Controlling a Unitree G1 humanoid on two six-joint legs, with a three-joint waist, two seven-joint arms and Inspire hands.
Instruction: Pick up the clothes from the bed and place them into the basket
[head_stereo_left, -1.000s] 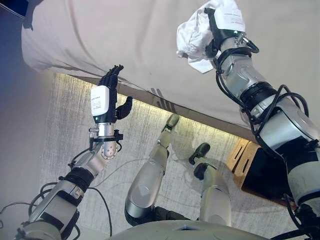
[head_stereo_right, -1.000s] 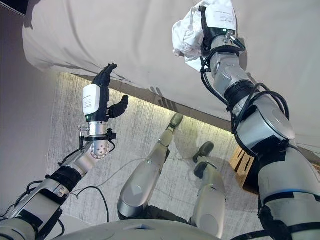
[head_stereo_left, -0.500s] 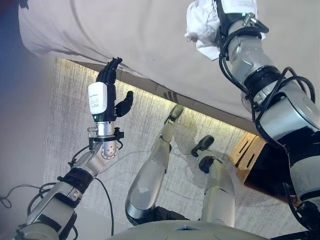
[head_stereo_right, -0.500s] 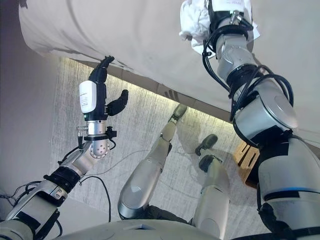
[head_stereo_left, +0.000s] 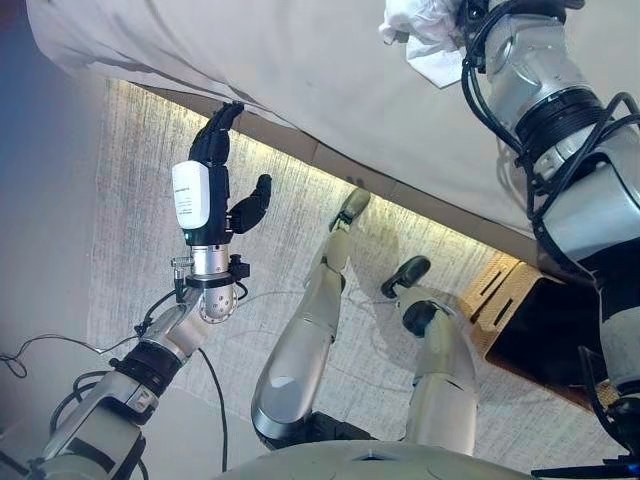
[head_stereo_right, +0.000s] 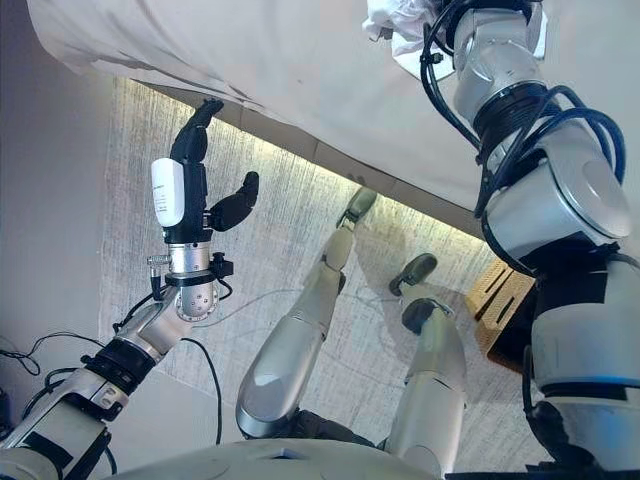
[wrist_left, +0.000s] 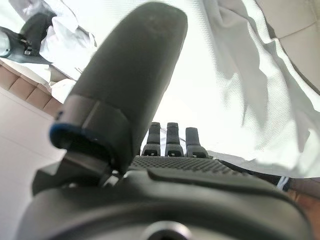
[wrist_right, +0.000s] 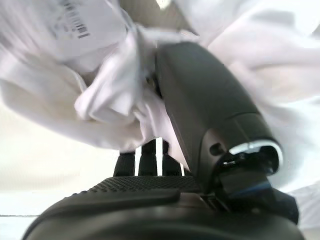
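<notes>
A crumpled white garment (head_stereo_left: 420, 20) lies by my right hand at the far side of the bed (head_stereo_left: 300, 70). In the right wrist view my right hand (wrist_right: 150, 200) is closing on it, and the thumb (wrist_right: 210, 115) is at the white cloth (wrist_right: 100, 85). My left hand (head_stereo_left: 205, 195) is raised upright by the bed's near edge, open and empty, with straight fingers (wrist_left: 172, 137). A wooden-sided basket (head_stereo_left: 530, 330) with a dark inside stands on the floor at the right, below my right arm.
The bed's pale sheet (head_stereo_right: 250, 60) spans the far side, with a lit strip under its edge (head_stereo_left: 300, 160). A grey woven rug (head_stereo_left: 130, 240) covers the floor between the bed and me.
The camera has shifted. My right hand has moved down by the white garment and is now at the view's top edge. My left hand keeps its open, upright pose.
</notes>
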